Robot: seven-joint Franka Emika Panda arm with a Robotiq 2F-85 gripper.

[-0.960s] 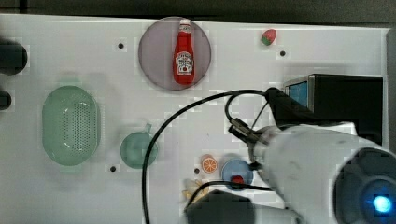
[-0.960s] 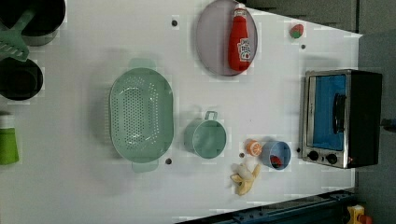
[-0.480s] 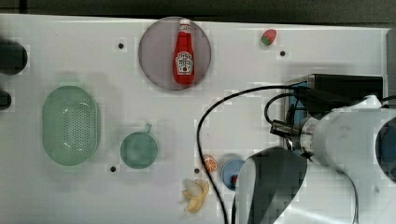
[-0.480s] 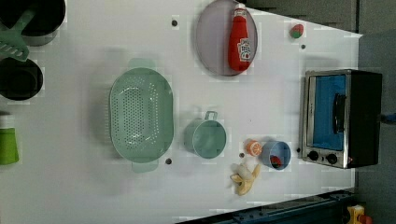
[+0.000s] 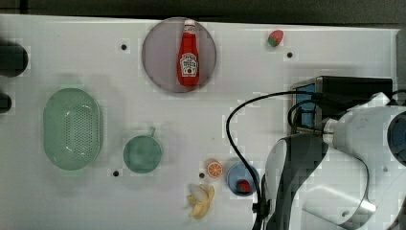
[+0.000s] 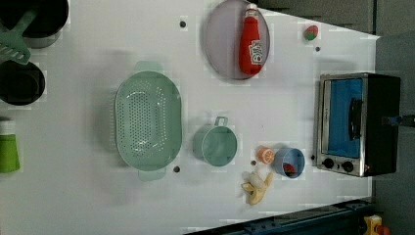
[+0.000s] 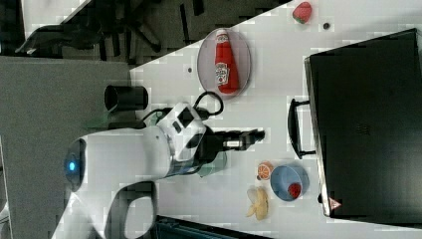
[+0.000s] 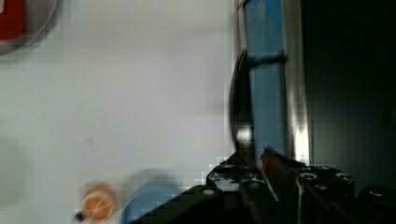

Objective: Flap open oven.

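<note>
**Tool short of the oven handle**

The tool (image 7: 259, 135) sits mid-frame in the right view, jaws a narrow gap apart and holding nothing, pointing at the oven (image 7: 368, 124) without touching its handle (image 7: 294, 128). The oven stands at the right edge of the worktop (image 6: 98, 196) in the left view, door closed. A blue cup (image 7: 288, 182) sits just beside it.

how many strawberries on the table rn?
2. One strawberry lies loose near the table edge, to the left view's right of the ketchup plate. The other strawberry sits inside the blue cup beside the oven. No others are hidden under the arm.
</note>
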